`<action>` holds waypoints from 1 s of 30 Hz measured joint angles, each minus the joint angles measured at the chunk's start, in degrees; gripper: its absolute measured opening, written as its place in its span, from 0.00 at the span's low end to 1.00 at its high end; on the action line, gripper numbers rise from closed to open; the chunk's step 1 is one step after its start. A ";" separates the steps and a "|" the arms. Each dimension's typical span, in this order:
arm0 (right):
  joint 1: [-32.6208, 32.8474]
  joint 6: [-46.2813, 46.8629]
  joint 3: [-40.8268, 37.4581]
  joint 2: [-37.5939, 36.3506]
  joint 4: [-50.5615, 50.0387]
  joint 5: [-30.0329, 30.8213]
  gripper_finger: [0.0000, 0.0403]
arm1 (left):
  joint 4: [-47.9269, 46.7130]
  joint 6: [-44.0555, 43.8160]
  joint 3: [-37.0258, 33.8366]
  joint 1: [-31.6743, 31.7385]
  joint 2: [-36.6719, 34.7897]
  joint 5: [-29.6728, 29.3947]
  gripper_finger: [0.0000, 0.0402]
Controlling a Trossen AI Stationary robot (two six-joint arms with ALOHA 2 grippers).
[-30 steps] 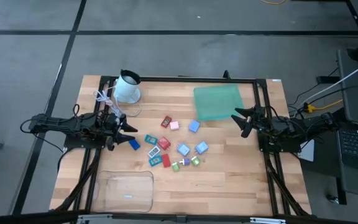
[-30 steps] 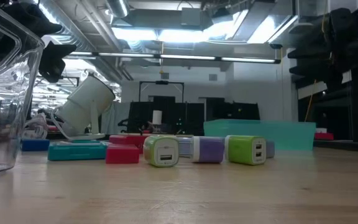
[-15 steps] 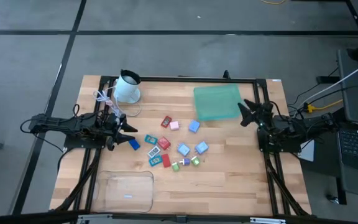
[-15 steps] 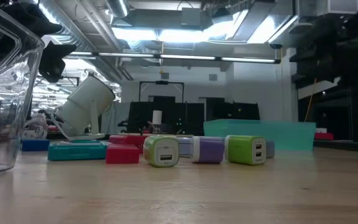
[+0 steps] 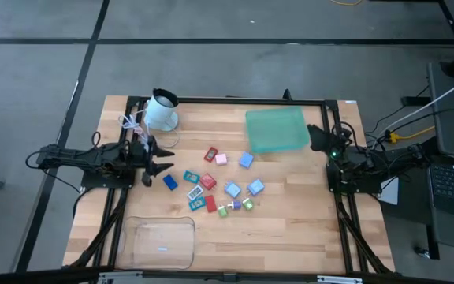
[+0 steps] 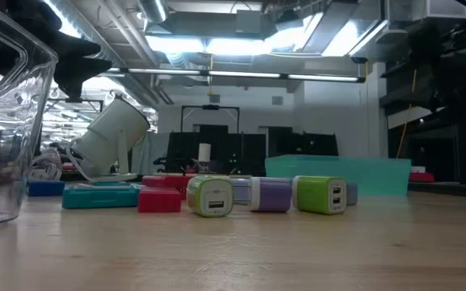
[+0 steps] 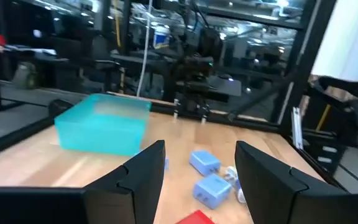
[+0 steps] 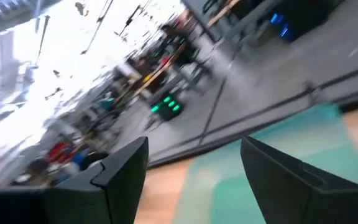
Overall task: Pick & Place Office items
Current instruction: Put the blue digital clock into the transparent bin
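Hovering L tool part open nr office items | R tool part open by teal bin | no legible text

The office items lie scattered in a loose cluster on the middle of the desk: small blocky pieces in red, blue, light blue, teal, pink and green. All lie loose and ungripped. At the near edge two green chargers flank what looks like a purple one, all three on their sides.
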 joint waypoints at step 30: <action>0.00 -2.29 0.00 0.09 18.28 -9.36 0.65 | 16.01 -37.90 0.00 1.18 0.28 -23.47 0.48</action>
